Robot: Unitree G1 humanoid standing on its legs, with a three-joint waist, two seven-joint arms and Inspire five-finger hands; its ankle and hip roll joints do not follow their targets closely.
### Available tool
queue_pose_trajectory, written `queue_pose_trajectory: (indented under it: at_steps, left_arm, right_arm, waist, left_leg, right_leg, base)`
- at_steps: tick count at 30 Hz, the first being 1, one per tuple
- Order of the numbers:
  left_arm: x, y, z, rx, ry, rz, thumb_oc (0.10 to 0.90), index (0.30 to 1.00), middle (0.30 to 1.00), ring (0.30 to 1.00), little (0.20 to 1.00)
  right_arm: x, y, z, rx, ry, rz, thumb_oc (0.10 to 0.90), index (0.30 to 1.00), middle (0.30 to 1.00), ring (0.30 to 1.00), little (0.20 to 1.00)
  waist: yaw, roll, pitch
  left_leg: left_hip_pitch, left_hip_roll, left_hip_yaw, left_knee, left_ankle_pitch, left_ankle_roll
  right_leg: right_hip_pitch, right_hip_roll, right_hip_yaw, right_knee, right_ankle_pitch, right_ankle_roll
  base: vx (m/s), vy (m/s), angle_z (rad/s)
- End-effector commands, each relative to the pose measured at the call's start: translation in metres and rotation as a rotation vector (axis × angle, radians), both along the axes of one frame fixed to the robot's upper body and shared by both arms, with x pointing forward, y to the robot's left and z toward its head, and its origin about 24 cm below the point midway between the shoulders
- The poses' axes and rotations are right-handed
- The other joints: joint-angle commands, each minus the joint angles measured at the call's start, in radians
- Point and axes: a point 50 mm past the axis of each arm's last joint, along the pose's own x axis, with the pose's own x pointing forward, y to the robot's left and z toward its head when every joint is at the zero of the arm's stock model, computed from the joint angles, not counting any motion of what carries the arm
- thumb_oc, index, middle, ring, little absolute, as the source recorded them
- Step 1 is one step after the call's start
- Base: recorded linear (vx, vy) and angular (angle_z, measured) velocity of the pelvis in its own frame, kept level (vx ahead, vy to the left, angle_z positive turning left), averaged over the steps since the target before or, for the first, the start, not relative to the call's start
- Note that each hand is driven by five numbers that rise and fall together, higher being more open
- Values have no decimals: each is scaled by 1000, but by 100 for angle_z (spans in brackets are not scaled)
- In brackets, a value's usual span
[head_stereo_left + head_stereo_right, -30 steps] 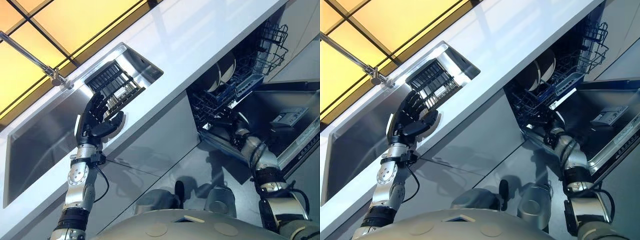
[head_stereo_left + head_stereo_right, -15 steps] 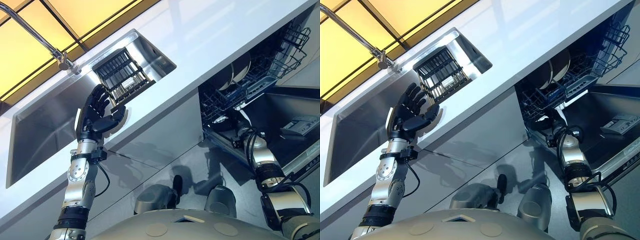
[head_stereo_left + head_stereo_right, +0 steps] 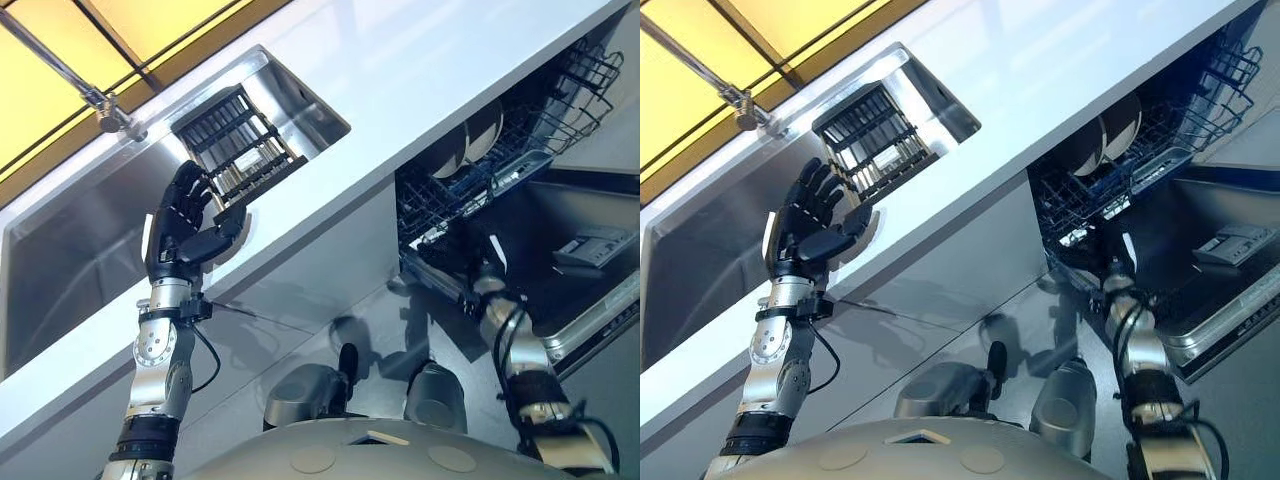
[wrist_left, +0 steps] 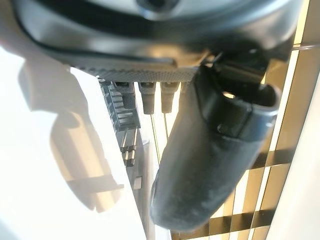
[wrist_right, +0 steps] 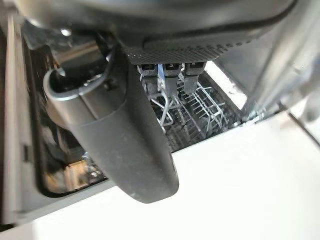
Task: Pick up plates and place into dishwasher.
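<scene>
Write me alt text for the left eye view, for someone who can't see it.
The robot's left hand, fingers spread, holds a round white plate at the stainless steel sink's front edge, beside a black slatted dish rack. Its right hand reaches into the open dishwasher, below the blue-black wire rack where white plates stand on edge.

Warm yellow light glowed from the window (image 3: 120, 45) behind the sink (image 3: 80, 250). Glare washed the white countertop (image 3: 400, 80) beside the sink. The open dishwasher (image 3: 500, 190) stayed dim. Both wrist views were blurred close-up.
</scene>
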Motion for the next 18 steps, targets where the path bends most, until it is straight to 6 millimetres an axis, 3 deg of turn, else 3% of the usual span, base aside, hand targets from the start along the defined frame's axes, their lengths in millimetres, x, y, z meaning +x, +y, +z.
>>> queue_pose_trajectory:
  at_steps: [1,5,9,14,18]
  left_arm:
    - [-12,23,45,88,-261,98,800,900,900,900,900]
    - [-29,41,47,126,-261,135,800,900,900,900,900]
    - [-45,55,46,149,-243,155,800,900,900,900,900]
    - [-53,63,45,169,-222,160,800,900,900,900,900]
    - [-51,67,46,187,-214,165,800,900,900,900,900]
  right_arm:
    - [-4,18,31,75,-251,154,800,900,900,900,900]
    - [-31,-12,32,89,-242,134,800,900,900,900,900]
    - [-50,-25,29,130,-224,98,800,900,900,900,900]
    - [-59,-30,31,152,-239,59,800,900,900,900,900]
    - [-57,-38,44,162,-323,-11,800,900,900,900,900]
  waist:
    - [-43,-19,-38]
    - [-66,-60,-40]
    - [-80,-89,-51]
    - [-90,-108,-74]
    - [-96,-124,-100]
  left_leg:
    - [-8,-104,42,6,-70,116]
    - [19,-99,57,-3,-86,123]
    - [55,-90,67,-17,-93,126]
    - [94,-79,80,-38,-99,127]
    - [118,-68,89,-52,-105,128]
  right_leg:
    - [-51,35,97,-98,191,61]
    - [-39,37,104,-125,214,75]
    - [-7,49,111,-152,220,83]
    - [34,61,110,-185,225,86]
    - [70,75,103,-217,219,86]
  base:
    - [-75,-176,-34]
    - [-22,-163,-19]
    - [22,-142,-16]
    - [2,-107,-11]
    - [-54,-131,-6]
